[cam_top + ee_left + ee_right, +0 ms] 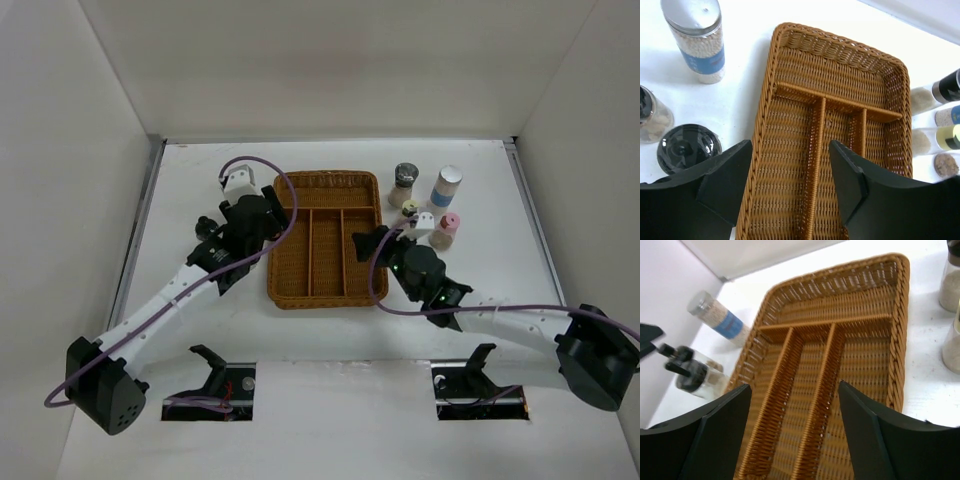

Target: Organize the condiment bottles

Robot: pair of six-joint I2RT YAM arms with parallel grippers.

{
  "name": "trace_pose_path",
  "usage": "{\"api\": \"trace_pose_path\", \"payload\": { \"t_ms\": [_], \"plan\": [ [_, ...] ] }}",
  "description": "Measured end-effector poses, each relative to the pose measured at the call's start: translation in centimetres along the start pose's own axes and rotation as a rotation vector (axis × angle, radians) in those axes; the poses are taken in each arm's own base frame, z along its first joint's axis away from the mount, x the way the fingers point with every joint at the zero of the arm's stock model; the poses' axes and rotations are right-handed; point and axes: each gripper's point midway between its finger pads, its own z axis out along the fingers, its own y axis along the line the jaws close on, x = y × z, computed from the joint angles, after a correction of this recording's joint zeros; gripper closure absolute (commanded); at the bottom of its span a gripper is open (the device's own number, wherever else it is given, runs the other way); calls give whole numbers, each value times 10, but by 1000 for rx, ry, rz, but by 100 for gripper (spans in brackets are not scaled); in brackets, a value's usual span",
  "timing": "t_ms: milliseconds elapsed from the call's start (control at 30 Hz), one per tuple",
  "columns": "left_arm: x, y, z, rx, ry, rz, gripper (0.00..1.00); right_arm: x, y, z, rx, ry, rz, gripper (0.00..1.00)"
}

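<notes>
The brown wicker tray (325, 285) lies mid-table with nothing in its compartments. Right of it stand condiment bottles: a dark-grey-capped one (404, 183), a silver-capped blue-label one (446, 187), a pink-capped one (446, 230) and a small yellowish one (410, 208). More bottles stand left of the tray, under my left arm: a silver-capped blue-label one (697, 42), a black-capped one (687, 147) and a clear one (652, 114). My left gripper (790, 150) hangs open over the tray's left side (265, 212), holding nothing. My right gripper (795, 387) is open and unloaded over the tray's right side (368, 240).
White walls enclose the table on three sides. The right wrist sits close to the yellowish and pink-capped bottles. The right wrist view shows the left-side bottles (720, 320) beyond the tray rim (902, 340) and two bottles at its right edge (951, 287).
</notes>
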Motion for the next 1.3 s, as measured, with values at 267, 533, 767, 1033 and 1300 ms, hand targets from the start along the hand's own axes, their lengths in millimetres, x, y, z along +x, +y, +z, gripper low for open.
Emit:
{"api": "trace_pose_path", "payload": {
  "t_ms": [267,533,767,1033,1300],
  "plan": [
    [-36,21,5,-49,-90,-32,26,26,-2,5,-16,77,-35,84],
    [-115,38,22,-168,-234,-49,13,28,5,6,-65,97,-24,55],
    [-104,71,72,-302,-159,10,13,23,12,7,-98,81,-18,30],
    [-58,100,120,-384,-3,72,14,28,13,8,-109,94,-22,26],
    [-57,103,150,-405,25,92,23,34,11,10,-109,107,-27,26]
  ]
}}
